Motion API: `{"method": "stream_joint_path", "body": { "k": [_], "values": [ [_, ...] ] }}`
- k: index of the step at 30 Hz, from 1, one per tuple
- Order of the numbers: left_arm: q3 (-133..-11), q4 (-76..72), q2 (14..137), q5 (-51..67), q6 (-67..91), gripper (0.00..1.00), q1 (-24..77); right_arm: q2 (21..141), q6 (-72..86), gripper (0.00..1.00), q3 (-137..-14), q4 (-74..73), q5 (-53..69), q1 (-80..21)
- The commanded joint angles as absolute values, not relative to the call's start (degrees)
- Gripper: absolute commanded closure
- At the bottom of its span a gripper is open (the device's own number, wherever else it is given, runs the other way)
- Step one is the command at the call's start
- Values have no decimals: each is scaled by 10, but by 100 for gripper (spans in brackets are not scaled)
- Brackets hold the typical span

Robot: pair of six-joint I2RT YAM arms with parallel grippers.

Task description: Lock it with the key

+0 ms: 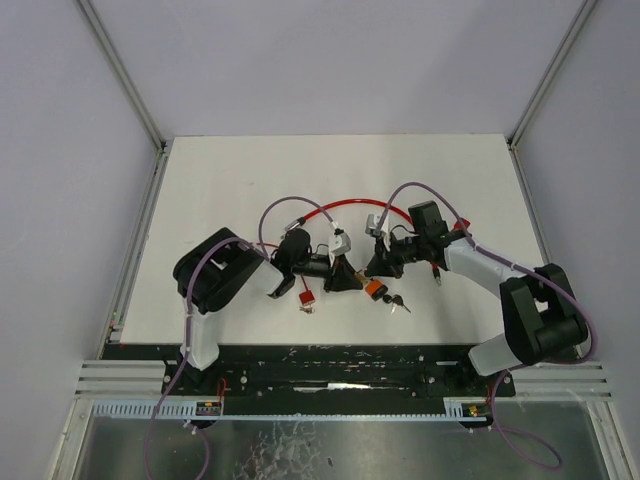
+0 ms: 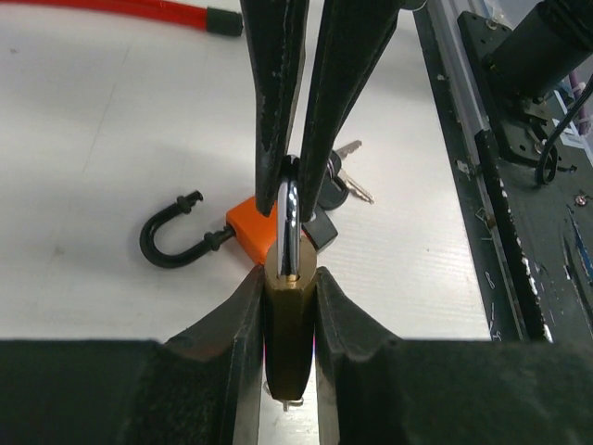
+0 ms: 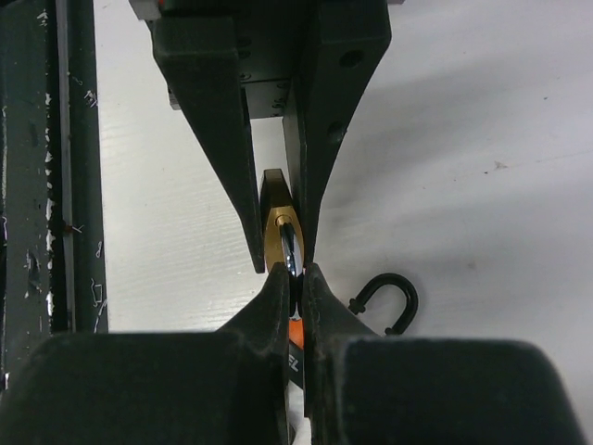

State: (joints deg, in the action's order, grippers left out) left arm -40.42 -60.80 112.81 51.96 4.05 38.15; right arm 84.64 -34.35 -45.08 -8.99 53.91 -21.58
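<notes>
My left gripper (image 2: 289,278) holds tight the brass padlock (image 2: 289,338) in the lower middle of the frame. My right gripper (image 3: 295,271) is closed on its shackle (image 2: 288,209). The keys (image 2: 355,184) lie right of centre.

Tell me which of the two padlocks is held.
The brass padlock, clamped in the left gripper with its silver shackle pinched by the right gripper. The orange padlock, black-shackled, lies free on the table.

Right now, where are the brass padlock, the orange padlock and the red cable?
brass padlock (image 2: 290,334), left wrist view, on its brass body.
orange padlock (image 2: 252,232), left wrist view, on its orange body.
red cable (image 2: 185,13), left wrist view, on the red sheath near its black end.
</notes>
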Motion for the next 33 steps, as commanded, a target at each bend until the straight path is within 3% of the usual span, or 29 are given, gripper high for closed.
{"method": "stream_joint_path", "body": {
  "k": [1, 15, 21, 33],
  "values": [
    [-451, -866, 1106, 495, 39, 100, 401, 890, -266, 100, -447, -56, 614, -300],
    [-424, -910, 1115, 495, 46, 100, 348, 929, -246, 100, -440, -51, 610, -342],
    [-403, -915, 1096, 490, 27, 100, 331, 932, -297, 100, -509, -168, 541, -353],
    [-378, -914, 1078, 454, -18, 100, 330, 899, -403, 100, -532, -266, 462, -343]
  ]
}}
